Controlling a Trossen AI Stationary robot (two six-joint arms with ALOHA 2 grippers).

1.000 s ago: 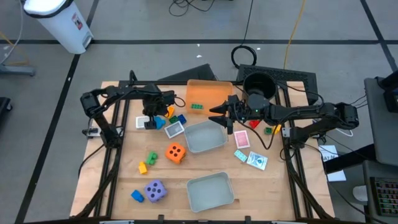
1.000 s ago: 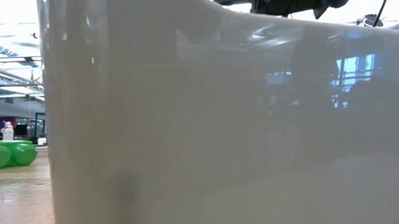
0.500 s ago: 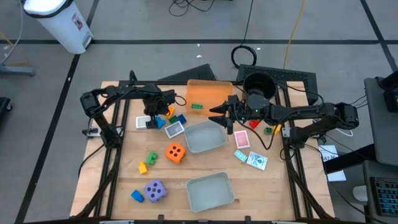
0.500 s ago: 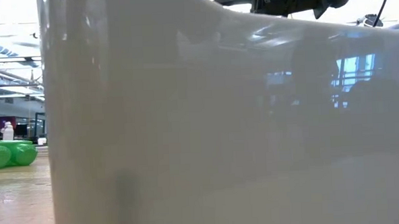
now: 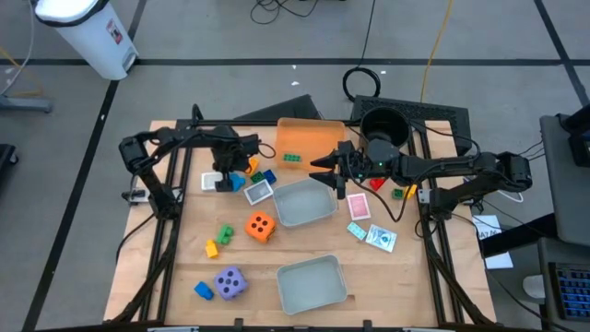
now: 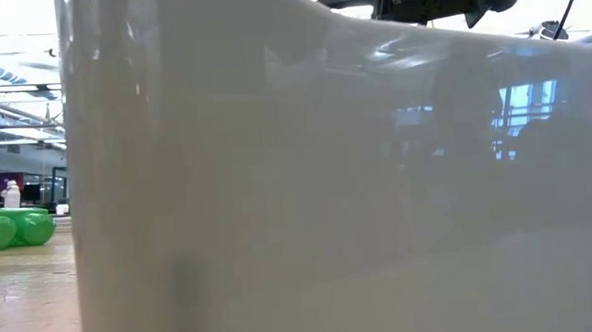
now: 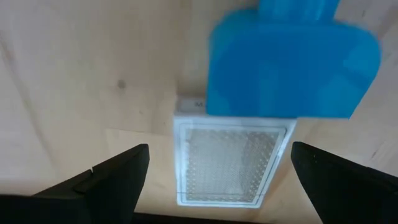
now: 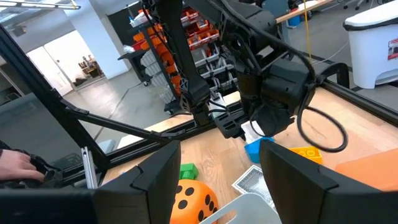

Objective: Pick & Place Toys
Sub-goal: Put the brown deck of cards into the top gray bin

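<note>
From above, my left gripper (image 5: 224, 180) hangs over the white card (image 5: 214, 182), just left of the orange tray (image 5: 309, 136); my right gripper (image 5: 324, 172) hovers at that tray's near edge. Low down, a pale wall (image 6: 327, 185) fills most of the view. My left wrist shows spread fingers (image 7: 118, 180) flanking the card (image 7: 227, 158), a blue brick (image 7: 292, 62) beside it. My right wrist: fingers (image 8: 155, 177) parted, empty, orange die (image 8: 194, 200) between them

The orange die (image 5: 260, 226) had black dots. The purple die (image 5: 230, 282) had black dots. One tray (image 5: 309, 142) was orange. A card (image 5: 359, 208) was pink, and a brick (image 5: 225, 234) was green.
</note>
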